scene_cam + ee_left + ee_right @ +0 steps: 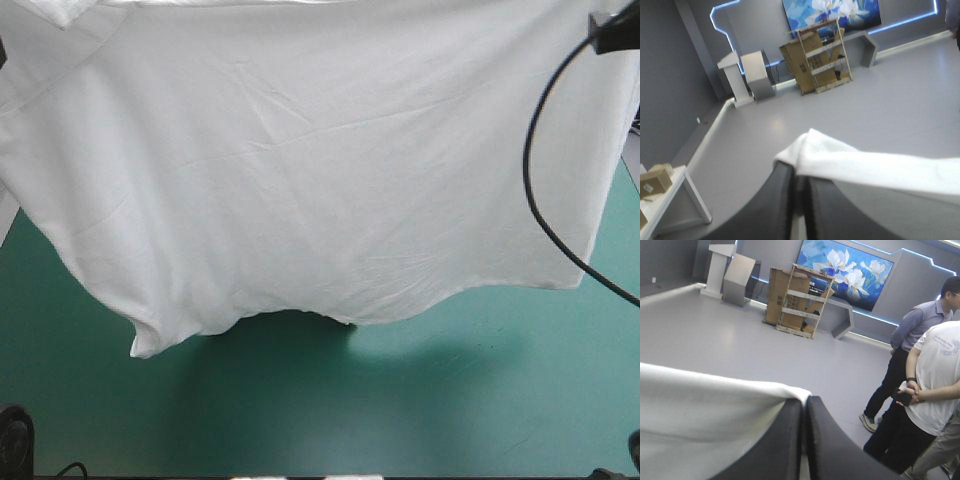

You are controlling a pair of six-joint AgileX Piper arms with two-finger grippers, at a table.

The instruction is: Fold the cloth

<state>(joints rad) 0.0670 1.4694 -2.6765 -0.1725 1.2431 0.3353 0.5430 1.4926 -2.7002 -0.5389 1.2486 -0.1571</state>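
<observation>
The white T-shirt (310,170) hangs lifted and stretched wide across the high view, its lower hem curving just above the teal-green table cover (400,400). Both arms are raised, and neither gripper's fingers show in the high view. In the left wrist view my left gripper (799,175) is shut on the T-shirt (880,170), which stretches away to one side from the fingertips. In the right wrist view my right gripper (805,402) is shut on the T-shirt (705,415), which spreads as a white field from the fingertips to the other side.
The near part of the teal-green cover shows below the hanging hem, with a shadow under the shirt's middle. The shirt hides the far part of the table.
</observation>
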